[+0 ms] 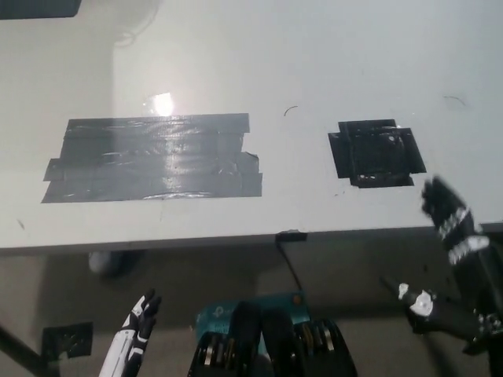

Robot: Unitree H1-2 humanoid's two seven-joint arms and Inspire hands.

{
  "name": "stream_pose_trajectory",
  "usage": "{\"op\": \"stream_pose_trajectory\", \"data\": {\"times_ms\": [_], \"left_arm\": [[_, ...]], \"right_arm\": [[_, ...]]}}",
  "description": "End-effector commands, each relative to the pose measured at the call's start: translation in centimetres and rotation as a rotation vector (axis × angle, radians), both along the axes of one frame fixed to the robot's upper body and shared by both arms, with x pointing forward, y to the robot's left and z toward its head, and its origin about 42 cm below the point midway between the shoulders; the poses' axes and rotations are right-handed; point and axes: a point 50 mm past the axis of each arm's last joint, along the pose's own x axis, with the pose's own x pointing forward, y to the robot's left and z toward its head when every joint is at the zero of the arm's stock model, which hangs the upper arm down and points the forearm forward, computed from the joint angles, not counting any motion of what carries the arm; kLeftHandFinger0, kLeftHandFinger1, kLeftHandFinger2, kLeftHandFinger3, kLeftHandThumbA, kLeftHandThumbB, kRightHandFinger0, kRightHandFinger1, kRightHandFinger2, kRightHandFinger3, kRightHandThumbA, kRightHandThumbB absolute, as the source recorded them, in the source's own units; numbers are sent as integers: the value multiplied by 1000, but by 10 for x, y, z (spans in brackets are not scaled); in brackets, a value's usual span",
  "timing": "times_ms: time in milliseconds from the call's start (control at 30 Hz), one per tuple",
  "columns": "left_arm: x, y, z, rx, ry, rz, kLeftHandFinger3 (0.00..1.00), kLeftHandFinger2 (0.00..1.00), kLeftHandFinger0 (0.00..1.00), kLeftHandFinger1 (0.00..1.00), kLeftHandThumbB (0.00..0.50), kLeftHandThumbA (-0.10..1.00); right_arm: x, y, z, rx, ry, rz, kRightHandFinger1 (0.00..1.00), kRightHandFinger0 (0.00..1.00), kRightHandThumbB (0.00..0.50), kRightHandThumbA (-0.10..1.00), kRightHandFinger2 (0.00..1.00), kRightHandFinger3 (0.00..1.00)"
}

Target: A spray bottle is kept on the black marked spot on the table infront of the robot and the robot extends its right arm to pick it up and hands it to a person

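Head view, looking steeply down on a pale grey worktop (259, 55). The spray bottle is not visible anywhere in this view, so its position cannot be given from here. The small black marked spot (377, 153), a patch of overlapping dark tape, sits right of centre on the worktop, near the front edge, and carries nothing. A much larger rectangle of grey tape (153, 157) lies to its left, well apart from it, glossy, with a bright glare spot just above its upper edge. A faint curved scratch mark (291, 111) shows on the bare surface between the two patches, slightly farther back. The black right hand (444, 259) is at the lower right, at and below the worktop's front edge, near the marked spot but not over it; the fingers are spread apart, the thumb juts toward picture left, and nothing is held. The fingertips are slightly blurred. The white left hand (137, 322) rests low at the lower left, below the worktop edge, fingers pointing up and slightly apart, empty. A short black cable (289, 259) hangs from a small black clip on the front edge, roughly at mid-width. On the floor below, a dark tape square (67, 339) lies at the far lower left, and a pale rounded object (106, 261) sits just under the worktop edge; I cannot tell what it is.
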Motion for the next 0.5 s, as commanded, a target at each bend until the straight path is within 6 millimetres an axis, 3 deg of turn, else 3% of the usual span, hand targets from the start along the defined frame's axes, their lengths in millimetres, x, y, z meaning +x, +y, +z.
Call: {"op": "stream_pose_trajectory", "data": {"times_ms": [0, 167, 233, 467], "left_arm": [[6, 3, 11, 18, -59, -10, 1000, 1000, 1000, 1000, 353, 1000], [10, 5, 13, 27, -66, -7, 1000, 1000, 1000, 1000, 355, 1000], [10, 5, 15, 34, -65, -8, 1000, 1000, 1000, 1000, 351, 1000], [15, 6, 19, 39, -77, -6, 1000, 1000, 1000, 1000, 367, 1000]], "right_arm": [[4, 0, -35, 67, 39, -7, 1000, 1000, 447, 853, 1000, 1000], [15, 8, -73, 76, 133, -11, 1000, 1000, 422, 835, 1000, 1000], [17, 16, -93, 40, 190, 1, 1000, 1000, 433, 844, 1000, 1000], [18, 20, -103, -31, 202, 5, 1000, 1000, 453, 865, 1000, 1000]]}}
